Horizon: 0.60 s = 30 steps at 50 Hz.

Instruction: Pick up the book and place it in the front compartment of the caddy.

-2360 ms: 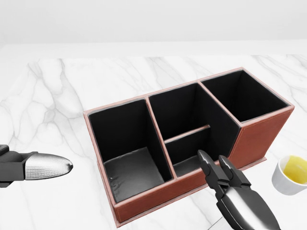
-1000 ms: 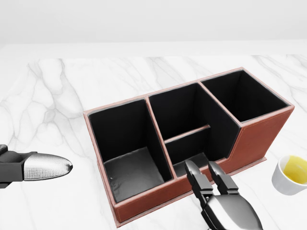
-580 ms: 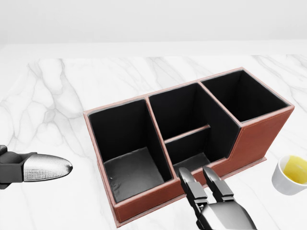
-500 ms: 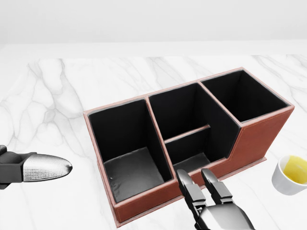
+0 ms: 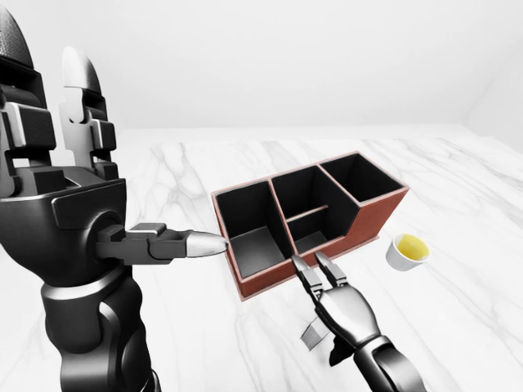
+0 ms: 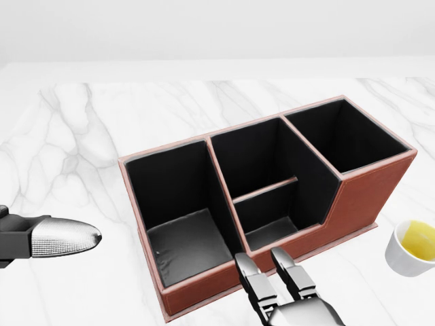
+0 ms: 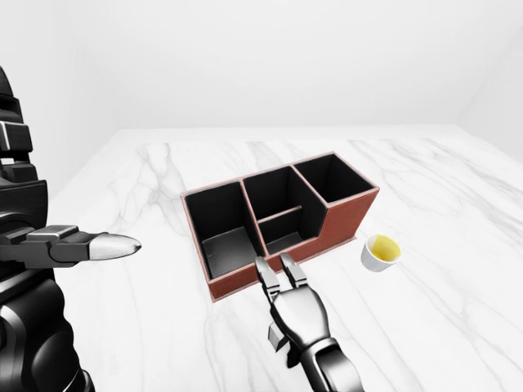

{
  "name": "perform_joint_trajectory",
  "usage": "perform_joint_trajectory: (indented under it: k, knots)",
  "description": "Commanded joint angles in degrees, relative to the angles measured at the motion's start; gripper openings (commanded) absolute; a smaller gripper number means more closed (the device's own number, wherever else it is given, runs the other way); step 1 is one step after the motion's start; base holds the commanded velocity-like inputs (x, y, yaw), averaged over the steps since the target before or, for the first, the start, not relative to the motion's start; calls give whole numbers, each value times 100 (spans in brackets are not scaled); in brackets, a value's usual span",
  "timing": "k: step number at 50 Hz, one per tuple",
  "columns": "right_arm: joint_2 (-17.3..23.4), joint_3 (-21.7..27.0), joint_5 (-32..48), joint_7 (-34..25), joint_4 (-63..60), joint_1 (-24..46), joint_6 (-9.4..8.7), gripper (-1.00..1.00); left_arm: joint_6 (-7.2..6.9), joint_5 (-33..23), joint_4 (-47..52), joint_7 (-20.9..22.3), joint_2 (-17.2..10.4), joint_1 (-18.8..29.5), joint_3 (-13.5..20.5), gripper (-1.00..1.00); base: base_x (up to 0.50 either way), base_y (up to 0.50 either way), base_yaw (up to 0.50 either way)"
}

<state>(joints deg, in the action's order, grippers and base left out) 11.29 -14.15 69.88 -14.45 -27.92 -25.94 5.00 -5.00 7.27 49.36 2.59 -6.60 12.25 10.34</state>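
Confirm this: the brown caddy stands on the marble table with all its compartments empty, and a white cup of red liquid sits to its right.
One thing is wrong: the liquid in the white cup is yellow, not red, as the head view shows. The rest holds: the brown caddy stands on the marble table, its compartments are empty, and the cup sits to its right.

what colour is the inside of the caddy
Black inside the caddy, with reddish-brown outer walls; the head view shows it best.

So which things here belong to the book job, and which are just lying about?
Job:
caddy, all compartments look empty
right hand, open, nothing held
left hand, open, raised
book: partly in view, under the right hand

Lying about:
white cup of yellow liquid
marble table
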Motion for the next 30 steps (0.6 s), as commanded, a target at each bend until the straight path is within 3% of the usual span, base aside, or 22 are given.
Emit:
perform_joint_trajectory:
  k: [1, 30]
  knots:
    - [82, -147, 29, 7, 145, 77, 0, 100, 0, -7, -15, -5, 6, -18, -13, 100, 0, 0, 0]
    - [128, -216, 239, 197, 759, 275, 0, 100, 0, -29, 10, 2, -1, 1, -3, 100, 0, 0, 0]
